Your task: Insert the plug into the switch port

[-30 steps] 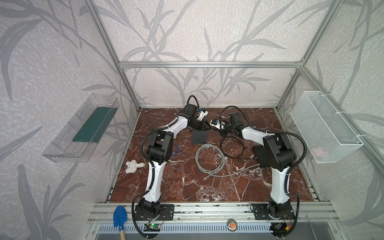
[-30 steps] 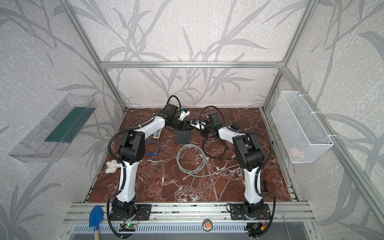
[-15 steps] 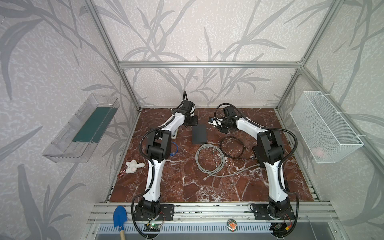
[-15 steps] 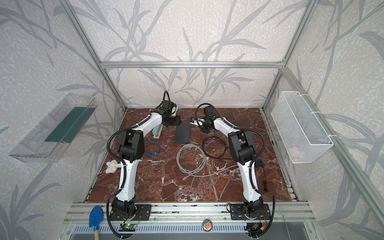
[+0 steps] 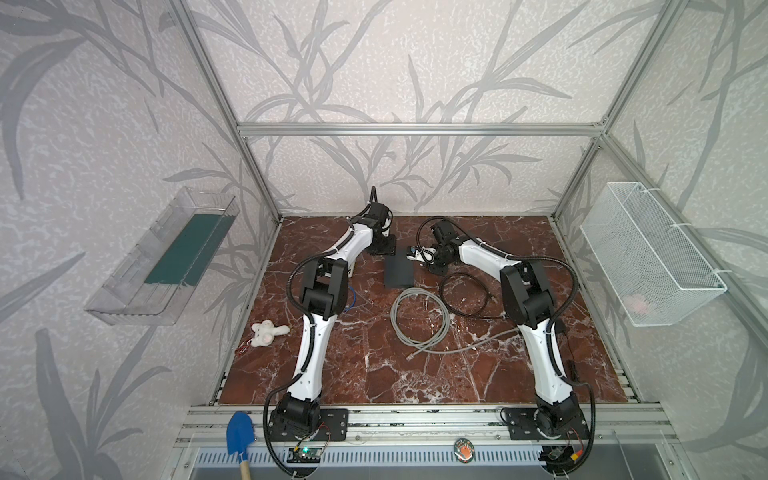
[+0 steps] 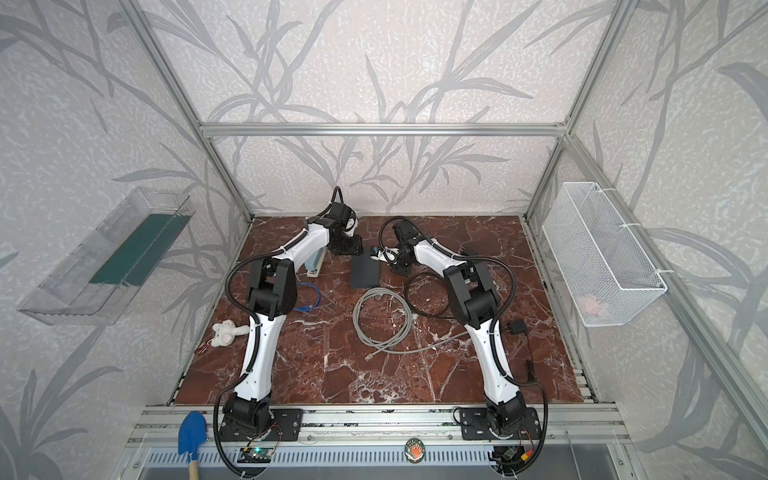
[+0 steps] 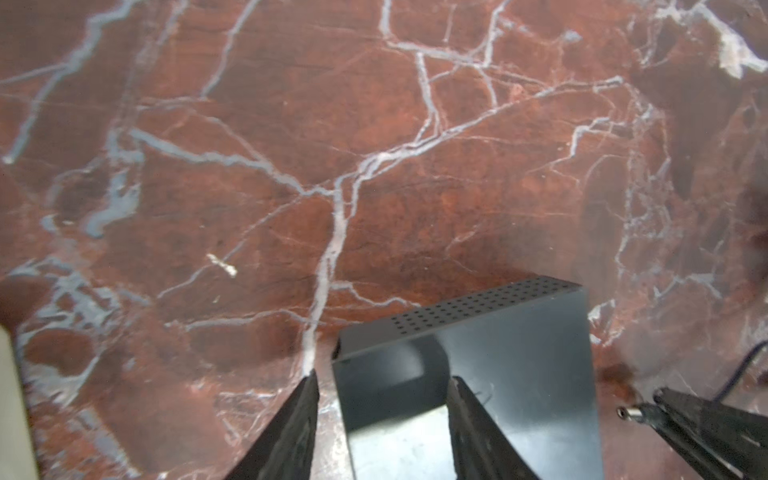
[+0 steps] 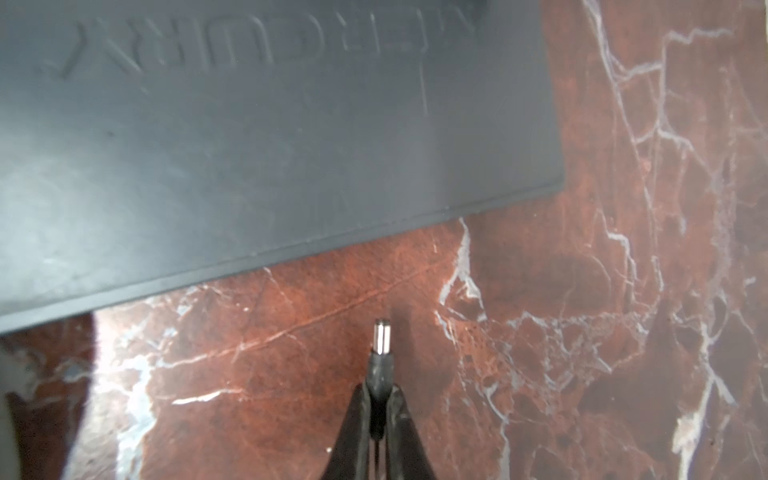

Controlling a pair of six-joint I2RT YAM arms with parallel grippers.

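The switch (image 5: 399,270) (image 6: 365,270) is a flat black box lying on the marble table in both top views. My left gripper (image 5: 384,247) (image 7: 384,382) is open at its far left corner. One finger (image 7: 297,419) hangs over the marble and the other (image 7: 471,419) over the switch top (image 7: 519,374), gripping nothing. My right gripper (image 5: 415,254) (image 8: 380,395) is shut on the plug (image 8: 381,343), a small metal barrel plug. It points at the switch's long edge (image 8: 291,245) and stands a short gap away from it. The port is hidden.
A grey cable coil (image 5: 419,316) and a black cable loop (image 5: 469,295) lie just in front of the switch. A blue cable (image 6: 309,297), a white plush toy (image 5: 266,332), a pale stapler-like thing (image 6: 316,262) and a black adapter (image 6: 516,327) are also on the table.
The switch still lies flat. My left gripper's jaws have widened and moved left to the switch's corner. The right gripper has kept hold of the plug.
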